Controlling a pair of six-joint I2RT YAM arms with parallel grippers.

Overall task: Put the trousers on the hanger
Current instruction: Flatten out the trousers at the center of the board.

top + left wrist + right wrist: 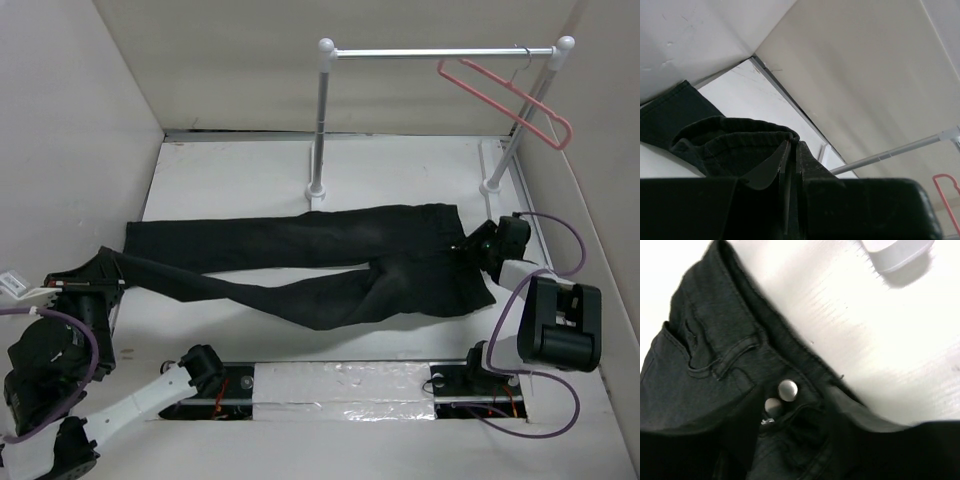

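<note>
Left hand [791,156] tight on trousers [330,262]

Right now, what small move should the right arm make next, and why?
Probably close the jaws of the right gripper on the waistband of the trousers; whether they grip yet is unclear. It sits by the two metal buttons, while the left gripper pinches a leg cuff. The hanger hangs on the rail, so both ends likely need holding before lifting.

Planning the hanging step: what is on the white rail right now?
Only the pink hanger, hooked near the rail's right end, with nothing draped on it. The trousers lie on the table below. Nothing covers the rail in the top view.
</note>
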